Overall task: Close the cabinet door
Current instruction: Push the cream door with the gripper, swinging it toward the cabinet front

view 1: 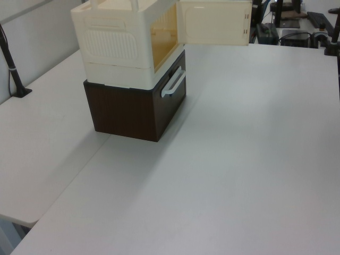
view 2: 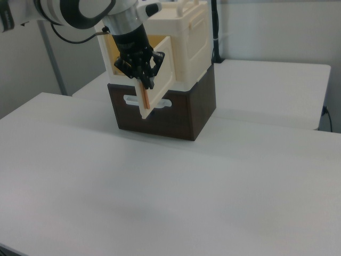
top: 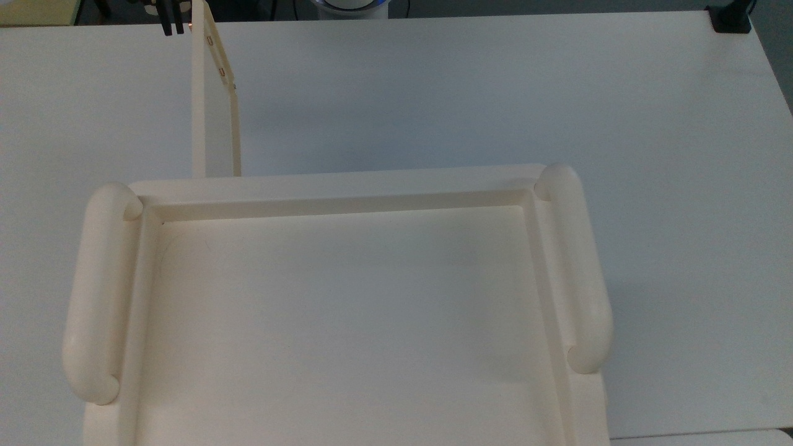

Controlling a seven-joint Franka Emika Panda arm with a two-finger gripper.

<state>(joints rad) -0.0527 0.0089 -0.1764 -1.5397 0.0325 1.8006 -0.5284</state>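
In the top view I see the fingers (top: 172,25) slightly apart, holding nothing, just left of the cabinet door's (top: 214,99) far edge. The door stands wide open from the cream cabinet (view 1: 127,42), which sits on a brown drawer box (view 1: 135,109) on the worktop (view 1: 239,159).

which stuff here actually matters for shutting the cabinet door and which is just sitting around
Part of the job:
- cabinet door, standing wide open
- gripper, at the door's free edge
- cream cabinet that the door closes onto

Just there:
- dark brown drawer unit under the cabinet
- its white drawer handle
- white table
- black clamp stand at the left view's left edge
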